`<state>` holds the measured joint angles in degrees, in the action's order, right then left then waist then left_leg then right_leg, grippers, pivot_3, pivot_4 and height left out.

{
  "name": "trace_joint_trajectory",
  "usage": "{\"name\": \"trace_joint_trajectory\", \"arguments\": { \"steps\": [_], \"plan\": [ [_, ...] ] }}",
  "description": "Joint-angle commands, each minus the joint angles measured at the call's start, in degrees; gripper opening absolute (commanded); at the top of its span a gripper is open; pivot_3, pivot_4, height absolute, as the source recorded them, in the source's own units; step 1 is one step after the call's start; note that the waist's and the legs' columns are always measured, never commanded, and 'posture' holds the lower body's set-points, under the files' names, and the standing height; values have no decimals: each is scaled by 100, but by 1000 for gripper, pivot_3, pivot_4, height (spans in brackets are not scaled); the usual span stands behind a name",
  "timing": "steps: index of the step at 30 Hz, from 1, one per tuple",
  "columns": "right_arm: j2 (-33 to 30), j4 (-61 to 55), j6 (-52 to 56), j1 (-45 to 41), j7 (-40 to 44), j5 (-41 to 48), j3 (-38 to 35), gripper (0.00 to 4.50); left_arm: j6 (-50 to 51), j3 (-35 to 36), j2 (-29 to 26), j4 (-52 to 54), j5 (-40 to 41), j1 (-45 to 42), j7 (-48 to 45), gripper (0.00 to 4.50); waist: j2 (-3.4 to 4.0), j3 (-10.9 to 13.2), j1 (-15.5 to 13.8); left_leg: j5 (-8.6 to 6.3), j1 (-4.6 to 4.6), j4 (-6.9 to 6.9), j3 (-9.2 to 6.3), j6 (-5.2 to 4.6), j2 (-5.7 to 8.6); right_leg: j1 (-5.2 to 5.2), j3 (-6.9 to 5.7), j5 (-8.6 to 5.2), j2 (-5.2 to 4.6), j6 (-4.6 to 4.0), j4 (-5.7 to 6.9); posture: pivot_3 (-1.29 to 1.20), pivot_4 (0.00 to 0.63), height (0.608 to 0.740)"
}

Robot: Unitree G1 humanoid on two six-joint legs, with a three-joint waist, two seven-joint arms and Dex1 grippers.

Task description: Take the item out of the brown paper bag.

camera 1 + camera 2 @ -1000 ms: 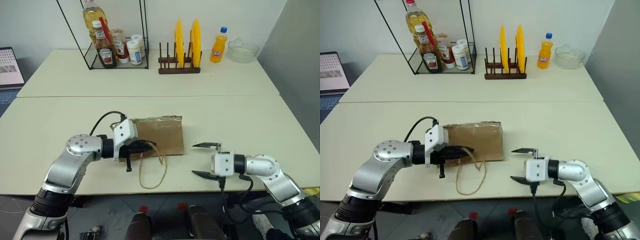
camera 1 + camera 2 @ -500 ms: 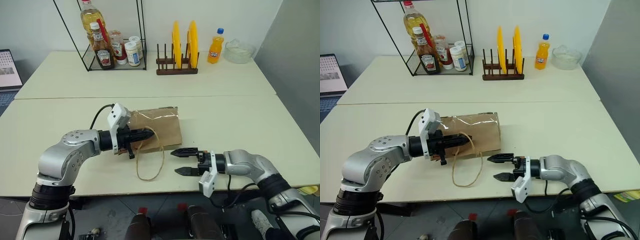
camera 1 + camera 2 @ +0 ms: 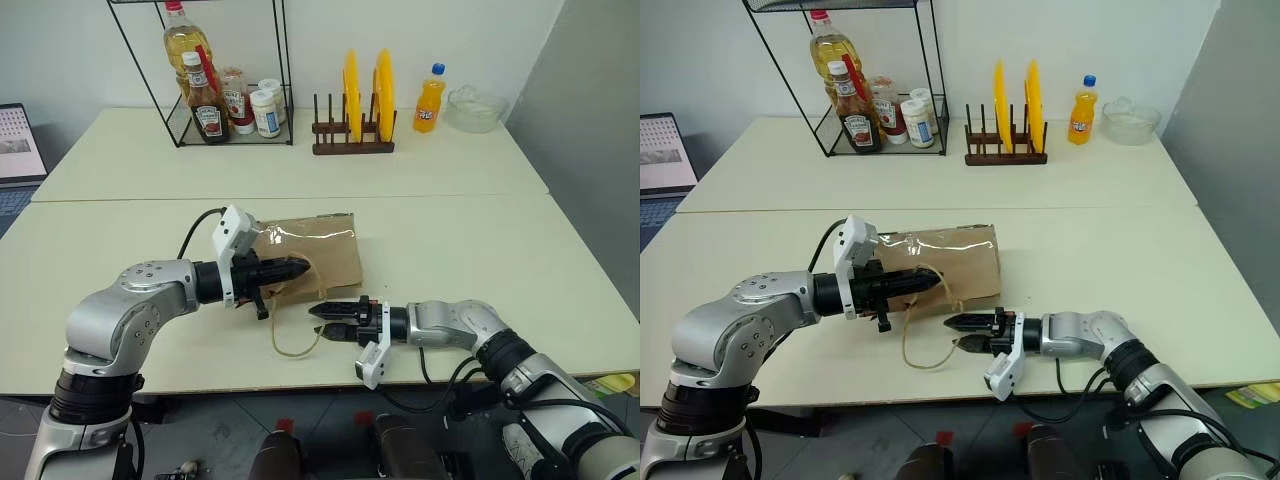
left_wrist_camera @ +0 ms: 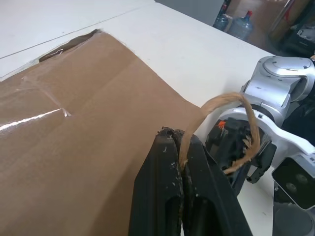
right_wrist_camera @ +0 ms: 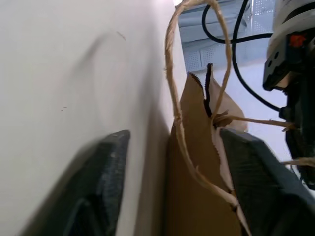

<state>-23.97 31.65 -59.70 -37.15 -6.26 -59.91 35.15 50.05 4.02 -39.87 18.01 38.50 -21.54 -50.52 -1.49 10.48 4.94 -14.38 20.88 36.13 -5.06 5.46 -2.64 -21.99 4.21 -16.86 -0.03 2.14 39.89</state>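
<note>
The brown paper bag (image 3: pixel 322 250) lies on its side mid-table, its mouth facing me. My left gripper (image 3: pixel 303 268) is shut on one tan loop handle (image 4: pixel 245 105), pinched between its black fingers (image 4: pixel 167 162). The other handle (image 3: pixel 296 348) droops onto the table. Low at the bag's mouth, my right gripper (image 3: pixel 320 320) points left. Its fingers (image 5: pixel 106 182) stand apart, with a handle strand between them. The item is hidden from view.
At the back stand a wire rack with oil and sauce bottles (image 3: pixel 205 100), a wooden rack with yellow plates (image 3: pixel 356 105), an orange soda bottle (image 3: pixel 430 98) and a glass bowl (image 3: pixel 476 108). A laptop (image 3: pixel 18 140) sits far left.
My right gripper has swung left across the table to the bag's mouth, rolled over, and its fingers have narrowed. The left gripper has kept its pinch on the handle and rolled a little.
</note>
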Motion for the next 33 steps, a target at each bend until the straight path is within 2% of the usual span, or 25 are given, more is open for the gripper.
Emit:
{"name": "trace_joint_trajectory", "arguments": {
  "steps": [1,5,9,15,19,26,33],
  "plan": [
    [-122,57,49,-3,40,73,100,1372,-12,142,-61,236,143,-13,20,0,-3,-2,0,0,0,0,0,0,0,0,0,0,0,0,0,0,150,740],
    [-154,16,69,84,274,390,118,55,-61,111,-93,179,111,-76,10,0,-7,-4,3,0,-1,-1,-2,0,0,0,-1,0,0,0,0,0,150,740],
    [-241,-5,60,228,884,837,236,22,-98,125,-131,-87,62,-410,-4,0,-9,-6,-14,0,0,-2,-2,0,0,0,-2,0,0,0,-1,0,150,740],
    [-306,106,385,398,2498,1821,433,22,-165,114,-123,-548,5,-1120,-15,0,-10,-6,-34,-1,-2,-7,-14,-1,1,31,-17,0,-4,2,-46,0,150,740],
    [-327,50,562,425,3090,2054,487,22,-281,90,-33,-877,-97,-1631,10,0,-11,-7,-61,-2,0,-12,-28,0,4,56,-31,5,-8,10,-89,0,150,740],
    [-431,-39,580,474,3342,2026,490,22,-316,163,172,-1225,-182,-2271,151,0,-13,-8,-135,-2,1,-14,-30,1,10,58,-32,4,-13,10,-93,0,150,740],
    [-428,31,640,362,3326,1953,467,22,-262,96,163,-1221,-200,-2357,147,0,-13,-8,-156,-2,1,-14,-29,1,11,58,-31,4,-14,10,-94,0,150,740]
  ]
}}
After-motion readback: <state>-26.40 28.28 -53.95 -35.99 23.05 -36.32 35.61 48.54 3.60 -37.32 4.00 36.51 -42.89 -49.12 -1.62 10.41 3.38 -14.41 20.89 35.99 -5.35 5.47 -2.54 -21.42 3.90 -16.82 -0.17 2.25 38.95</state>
